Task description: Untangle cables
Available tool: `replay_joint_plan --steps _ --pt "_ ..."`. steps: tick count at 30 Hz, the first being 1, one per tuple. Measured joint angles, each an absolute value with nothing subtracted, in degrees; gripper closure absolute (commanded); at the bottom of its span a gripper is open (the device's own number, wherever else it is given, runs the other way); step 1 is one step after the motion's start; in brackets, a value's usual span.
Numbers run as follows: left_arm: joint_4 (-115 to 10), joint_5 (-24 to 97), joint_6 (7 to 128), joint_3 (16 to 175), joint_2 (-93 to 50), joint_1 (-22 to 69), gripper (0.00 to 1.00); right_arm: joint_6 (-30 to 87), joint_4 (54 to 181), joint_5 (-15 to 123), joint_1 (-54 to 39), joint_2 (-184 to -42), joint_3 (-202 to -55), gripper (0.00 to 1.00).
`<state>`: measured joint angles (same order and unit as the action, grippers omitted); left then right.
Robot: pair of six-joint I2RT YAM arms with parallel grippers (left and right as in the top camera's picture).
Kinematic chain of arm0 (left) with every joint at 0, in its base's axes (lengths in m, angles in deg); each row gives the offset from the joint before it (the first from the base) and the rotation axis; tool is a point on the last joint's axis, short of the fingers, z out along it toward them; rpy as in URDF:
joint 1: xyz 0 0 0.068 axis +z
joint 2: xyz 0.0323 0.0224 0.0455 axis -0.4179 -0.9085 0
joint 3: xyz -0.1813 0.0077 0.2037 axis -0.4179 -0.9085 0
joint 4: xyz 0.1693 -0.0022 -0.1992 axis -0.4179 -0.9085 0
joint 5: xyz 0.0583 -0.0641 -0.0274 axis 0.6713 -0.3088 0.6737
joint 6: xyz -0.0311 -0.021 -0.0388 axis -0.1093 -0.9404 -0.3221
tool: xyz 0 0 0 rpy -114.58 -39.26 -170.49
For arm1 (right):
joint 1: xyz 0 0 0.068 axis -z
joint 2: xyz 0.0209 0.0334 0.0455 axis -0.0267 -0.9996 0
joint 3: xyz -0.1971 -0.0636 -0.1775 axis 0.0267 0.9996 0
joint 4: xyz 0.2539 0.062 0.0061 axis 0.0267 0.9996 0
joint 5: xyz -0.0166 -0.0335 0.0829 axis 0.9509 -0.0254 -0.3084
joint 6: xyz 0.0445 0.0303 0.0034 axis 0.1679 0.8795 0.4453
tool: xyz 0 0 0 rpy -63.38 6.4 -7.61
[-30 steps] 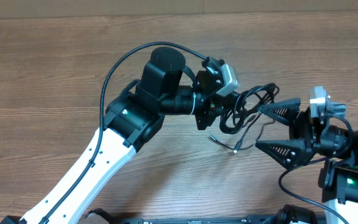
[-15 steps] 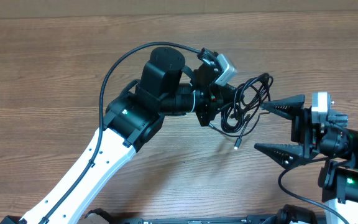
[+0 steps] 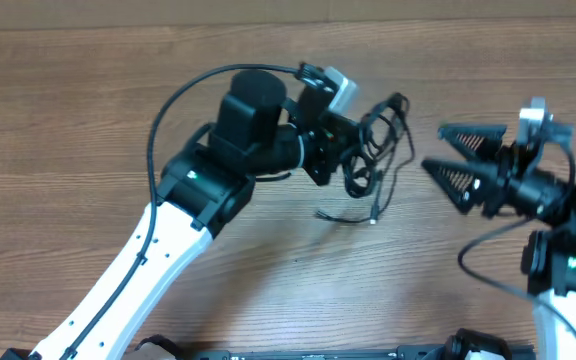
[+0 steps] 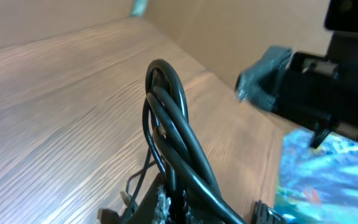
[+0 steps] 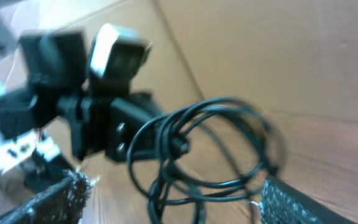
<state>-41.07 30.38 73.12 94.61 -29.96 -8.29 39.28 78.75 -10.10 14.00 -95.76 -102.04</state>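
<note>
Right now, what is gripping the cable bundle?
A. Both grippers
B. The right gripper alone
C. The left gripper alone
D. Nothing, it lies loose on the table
C. The left gripper is shut on the cables, which rise in a loop from between its fingers, while the right gripper stands open and clear of the bundle.

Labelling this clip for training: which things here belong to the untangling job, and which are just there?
Job: cables, bundled; left gripper, shut on them; right gripper, open, apart from them.
Just there: wooden table; thick wire on the left arm.
</note>
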Motion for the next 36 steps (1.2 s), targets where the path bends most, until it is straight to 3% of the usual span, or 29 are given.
replay_joint_plan --steps 5,8,13,18,26,36 --pt "-43.95 31.17 71.86 94.61 -29.96 -5.03 0.96 38.21 85.52 -7.71 14.17 -102.53 -110.02 0.07" --pt "-45.18 31.67 71.33 94.59 -29.96 -4.09 0.96 34.58 95.88 -3.87 14.17 -105.09 -115.59 0.06" --pt "-45.94 31.87 71.11 94.59 -29.96 -3.68 0.96 22.26 121.37 12.59 13.21 -108.44 -126.26 0.04" --pt "-45.72 31.89 71.09 94.59 -29.96 -3.68 0.96 6.56 132.82 24.92 9.56 -109.59 -132.31 0.02" --pt "-45.72 29.57 71.07 94.61 -29.96 -3.68 0.96 -22.18 144.36 18.95 -2.42 -109.55 -132.58 0.00" --pt "-45.72 24.06 75.79 94.59 -29.96 -3.68 0.96 -37.00 148.64 16.37 -11.51 -109.55 -132.58 0.00"
